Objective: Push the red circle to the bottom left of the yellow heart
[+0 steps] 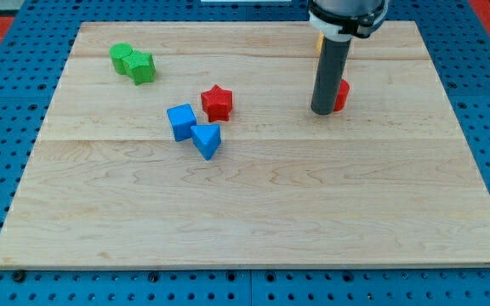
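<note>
Toward the view's top right of the wooden board (253, 212), my tip (325, 111) stands touching the left side of the red circle (341, 94), which is largely hidden behind the rod. There is no claw on this rig, so no grip state can be given. A sliver of yellow, presumably the yellow heart (319, 41), shows behind the arm above. Judged light, rigid and prone to slide or spin; contact should fall on its curved side wall, centred. The red star (217, 102) lies well apart leftward.
</note>
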Action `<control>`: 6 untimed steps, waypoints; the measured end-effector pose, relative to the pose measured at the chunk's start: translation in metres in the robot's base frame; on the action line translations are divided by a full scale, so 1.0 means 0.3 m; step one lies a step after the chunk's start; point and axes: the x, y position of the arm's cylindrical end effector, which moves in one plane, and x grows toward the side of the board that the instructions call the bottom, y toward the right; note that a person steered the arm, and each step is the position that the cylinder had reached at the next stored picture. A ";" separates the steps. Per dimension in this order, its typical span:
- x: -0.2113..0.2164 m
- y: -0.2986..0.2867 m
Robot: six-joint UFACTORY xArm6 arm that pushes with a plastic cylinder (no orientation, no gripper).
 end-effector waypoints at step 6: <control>-0.048 0.006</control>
